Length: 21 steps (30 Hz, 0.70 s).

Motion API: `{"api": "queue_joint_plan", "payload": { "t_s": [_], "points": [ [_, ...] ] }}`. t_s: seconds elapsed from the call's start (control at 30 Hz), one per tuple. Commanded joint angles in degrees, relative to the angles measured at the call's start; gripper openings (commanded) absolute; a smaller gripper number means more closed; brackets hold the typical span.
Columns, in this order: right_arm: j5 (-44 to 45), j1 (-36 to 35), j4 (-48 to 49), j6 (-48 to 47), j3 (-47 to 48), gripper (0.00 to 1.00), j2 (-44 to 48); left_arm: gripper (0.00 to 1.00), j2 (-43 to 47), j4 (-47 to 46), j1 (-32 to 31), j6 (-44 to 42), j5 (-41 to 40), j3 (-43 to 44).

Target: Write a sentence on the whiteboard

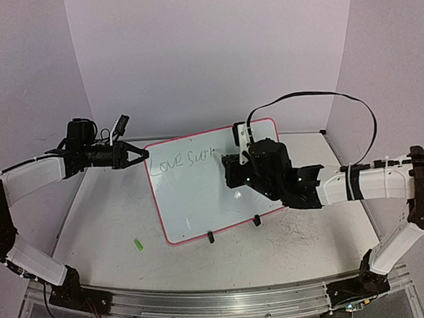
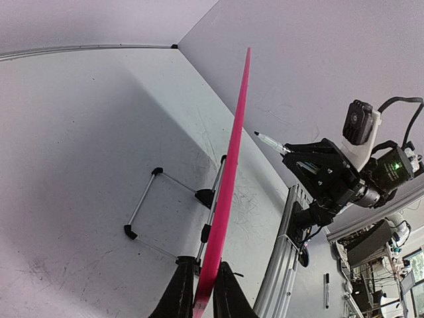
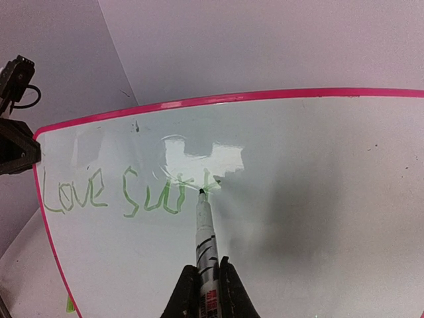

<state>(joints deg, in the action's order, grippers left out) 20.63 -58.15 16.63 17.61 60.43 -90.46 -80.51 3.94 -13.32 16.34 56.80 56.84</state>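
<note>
The whiteboard stood propped at a lean on the table, near the middle and toward the back wall, its two black clip feet on the near edge. The sentence ran in thin green letters across the top left of the board.

The right wrist view made the sentence legible: "Love", then a second word beginning "Su" whose last letters were hard to read. That view also showed the right claw clenched around a marker, its tip meeting the whiteboard at the end of the second word.

The left wrist view caught the whiteboard edge-on as a pink strip, with the left claw pinched on its rim and a wire stand behind it. The marker was visible there from the side.

From overhead, the left arm reached in level from the left, its left claw at the board's top left corner. The right arm stretched across from the right, its right claw over the board's face. A small green piece lay on the table beside the board's near left corner.
</note>
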Motion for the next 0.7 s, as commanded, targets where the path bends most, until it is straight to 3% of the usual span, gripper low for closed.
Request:
{"api": "queue_joint_plan", "payload": {
  "t_s": [0.0,0.67],
  "points": [
    [3.84,0.04,0.4,0.46,2.57,0.0,-1.31,0.12,1.84,-1.74,-0.35,-0.94,0.87,-0.41],
    [7.76,0.11,1.56,0.64,4.35,0.0,-3.85,0.12,1.68,-1.71,-0.39,-0.98,1.0,-0.38]
  ]
}}
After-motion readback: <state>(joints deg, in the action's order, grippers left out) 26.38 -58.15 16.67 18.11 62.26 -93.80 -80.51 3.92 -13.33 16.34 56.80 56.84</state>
